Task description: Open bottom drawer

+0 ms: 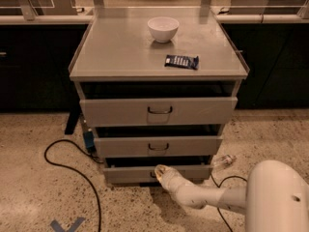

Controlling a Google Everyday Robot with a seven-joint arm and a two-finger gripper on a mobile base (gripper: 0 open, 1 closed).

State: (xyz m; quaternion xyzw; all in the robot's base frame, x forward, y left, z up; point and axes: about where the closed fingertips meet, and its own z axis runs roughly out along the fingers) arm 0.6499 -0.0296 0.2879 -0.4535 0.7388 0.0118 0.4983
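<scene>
The grey metal cabinet [159, 64] stands in the middle of the camera view with three drawers, all pulled out a little. The bottom drawer [130, 174] is the lowest, with the shortest front panel, and a dark gap shows above its front. My gripper [161, 172] is at the centre of that front panel, right where the handle sits, and it covers the handle. My white arm [212, 199] reaches in from the lower right, low over the floor.
A white bowl [162, 29] and a dark snack packet [181, 61] lie on the cabinet top. A black cable [72, 170] loops over the speckled floor at left. A clear bottle [223, 161] lies on the floor right of the cabinet. Dark counters stand behind.
</scene>
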